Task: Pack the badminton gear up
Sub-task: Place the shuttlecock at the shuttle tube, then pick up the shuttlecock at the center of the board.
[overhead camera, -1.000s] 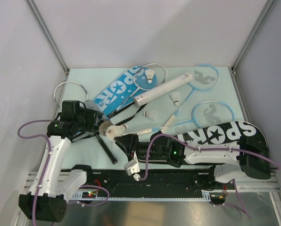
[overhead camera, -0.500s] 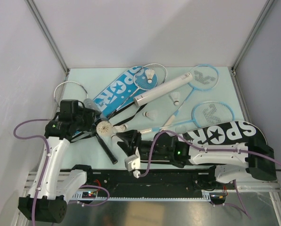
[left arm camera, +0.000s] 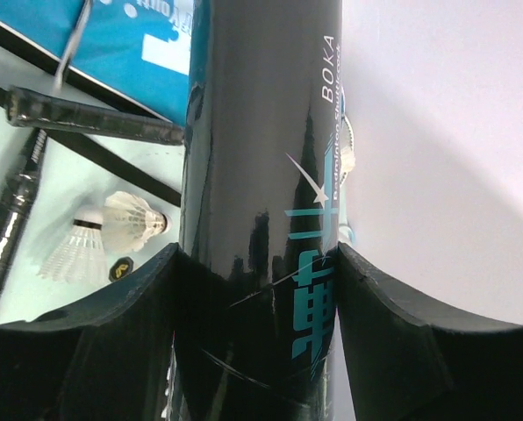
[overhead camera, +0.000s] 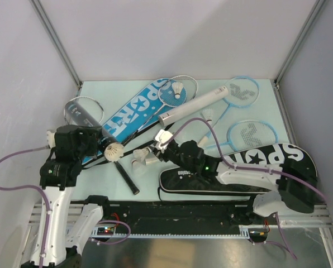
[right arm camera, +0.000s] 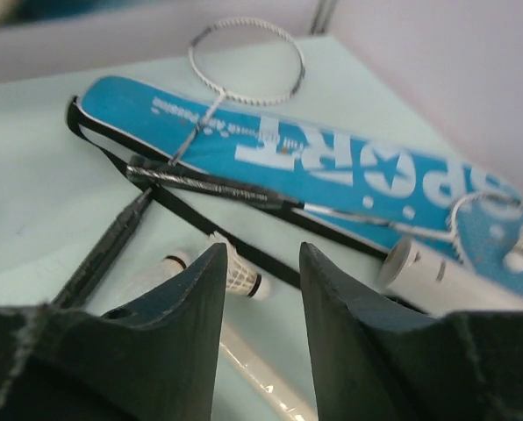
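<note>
over the pale counter (overhead camera: 112, 92), my left jaws pinch a long glossy black tube (left arm camera: 261, 132); my right jaws stand spread, empty.

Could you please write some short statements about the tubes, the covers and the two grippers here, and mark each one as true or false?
1. The left gripper is closed on the black tube. True.
2. The right gripper holds a shuttlecock. False: its fingers are apart and empty. Two shuttlecocks lie on the table near it.
3. The white tube lies flat, not upright. True.
4. The black cover lies beside the left arm. False: it lies at the near right, by the right arm.
</note>
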